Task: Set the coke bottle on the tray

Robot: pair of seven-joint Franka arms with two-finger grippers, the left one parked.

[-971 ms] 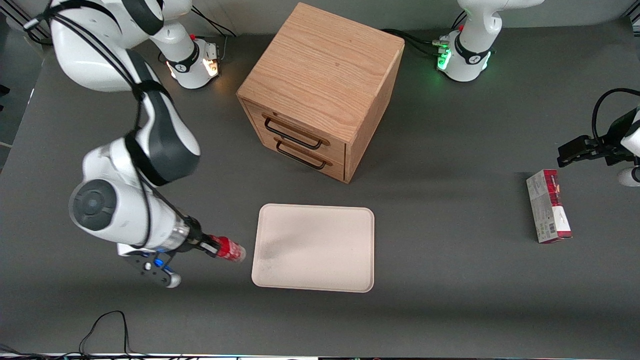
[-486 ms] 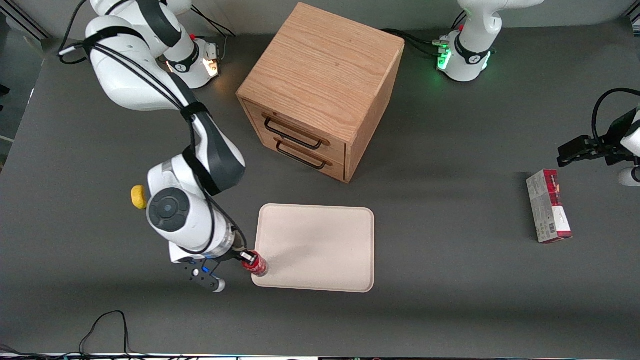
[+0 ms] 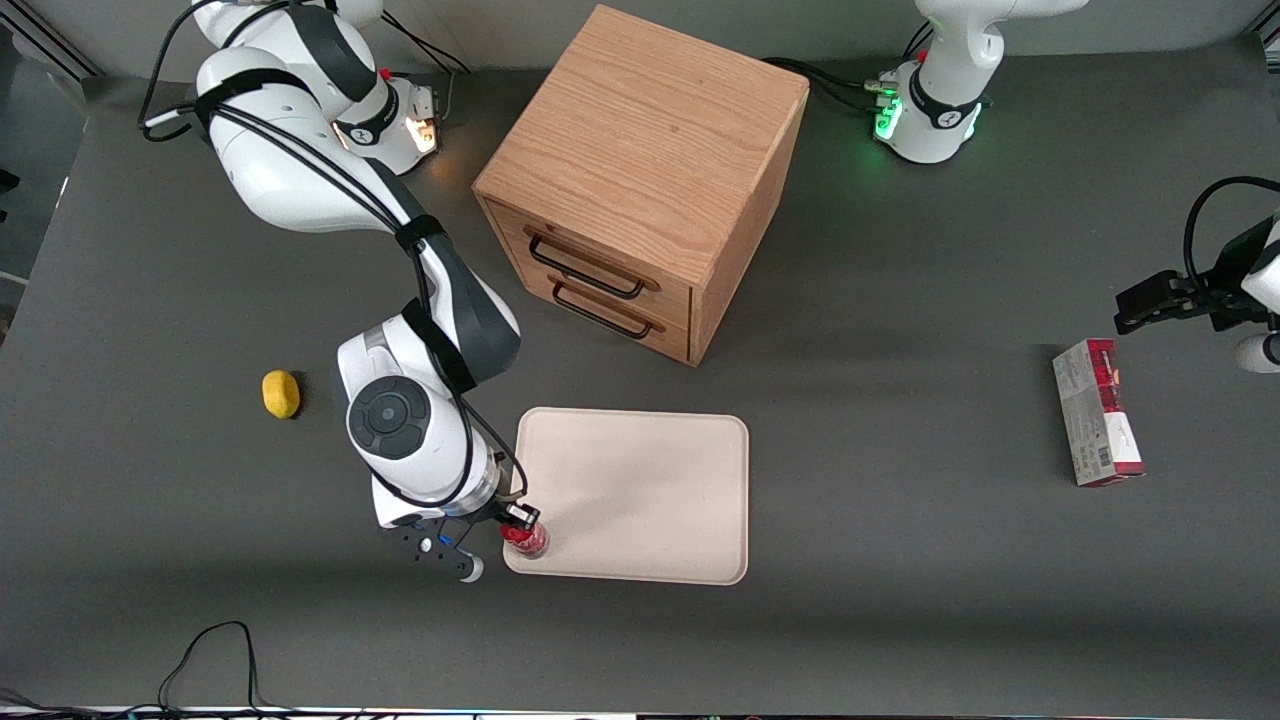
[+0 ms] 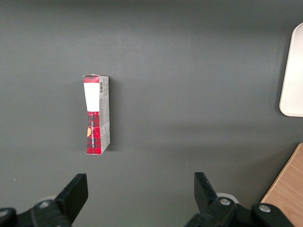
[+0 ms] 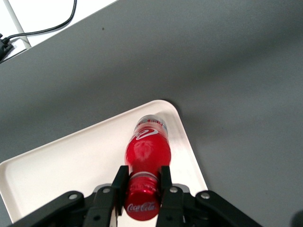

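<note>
My right gripper (image 3: 518, 519) is shut on the neck of the small red coke bottle (image 3: 527, 540), just under its red cap. The bottle (image 5: 147, 150) hangs upright over the corner of the cream-beige tray (image 3: 640, 490) that is nearest the front camera and toward the working arm's end. In the right wrist view the black fingers (image 5: 120, 182) press the neck from both sides, and the bottle's clear base is over the tray (image 5: 71, 165), close to its rounded corner. I cannot tell whether the base touches the tray.
A wooden two-drawer cabinet (image 3: 640, 180) stands farther from the front camera than the tray. A yellow lemon-like lump (image 3: 281, 393) lies toward the working arm's end. A red-and-grey carton (image 3: 1097, 411) lies toward the parked arm's end, also in the left wrist view (image 4: 96, 114).
My gripper has carried the bottle from beside the tray to over the tray's near corner, and the bottle has turned from tilted to upright. The arm's move uncovered the yellow lump.
</note>
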